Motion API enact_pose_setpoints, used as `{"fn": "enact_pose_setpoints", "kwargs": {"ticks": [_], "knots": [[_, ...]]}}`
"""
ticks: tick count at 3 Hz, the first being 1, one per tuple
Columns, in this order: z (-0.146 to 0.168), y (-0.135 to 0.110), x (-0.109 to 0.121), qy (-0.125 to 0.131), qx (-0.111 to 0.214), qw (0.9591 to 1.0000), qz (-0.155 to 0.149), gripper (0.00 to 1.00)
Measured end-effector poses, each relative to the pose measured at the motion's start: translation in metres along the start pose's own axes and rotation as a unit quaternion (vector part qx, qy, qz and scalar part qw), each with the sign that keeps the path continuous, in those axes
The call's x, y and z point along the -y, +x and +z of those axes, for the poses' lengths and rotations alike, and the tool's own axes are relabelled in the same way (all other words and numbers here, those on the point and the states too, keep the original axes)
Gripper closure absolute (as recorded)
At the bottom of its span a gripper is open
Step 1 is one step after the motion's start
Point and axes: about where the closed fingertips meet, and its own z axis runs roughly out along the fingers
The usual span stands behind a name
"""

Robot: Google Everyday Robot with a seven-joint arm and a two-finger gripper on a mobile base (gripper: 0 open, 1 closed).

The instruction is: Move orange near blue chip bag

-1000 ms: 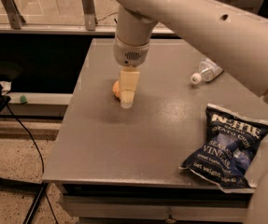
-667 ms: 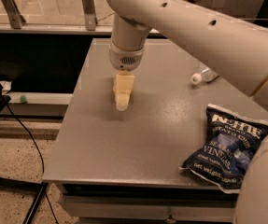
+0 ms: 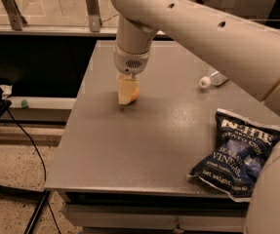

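Note:
The orange (image 3: 136, 94) sits on the grey table (image 3: 144, 130) toward its far left. Only a sliver of it shows, on the right side of my gripper. My gripper (image 3: 126, 95) points straight down and stands low at the table, right at the orange and covering most of it. The blue chip bag (image 3: 237, 155) lies flat at the table's front right corner, well apart from the orange. My arm crosses the top and right of the camera view.
A clear plastic water bottle (image 3: 211, 78) lies on its side at the back right of the table. A black cable (image 3: 30, 145) and dark equipment are on the floor at the left. A railing with glass runs behind the table.
My gripper has shifted slightly left and down over the orange. The orange showed at the gripper's left side before and now shows at its right. The chip bag has not moved.

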Motion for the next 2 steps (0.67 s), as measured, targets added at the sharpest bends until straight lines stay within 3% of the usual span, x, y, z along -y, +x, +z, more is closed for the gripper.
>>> {"fn": "enact_pose_setpoints", "kwargs": {"ticks": [1, 2], "knots": [[0.001, 0.000, 0.000, 0.000, 0.000, 1.0000, 0.000, 0.78], [-0.023, 0.006, -0.003, 0.003, 0.016, 0.9999, -0.004, 0.99]]}}
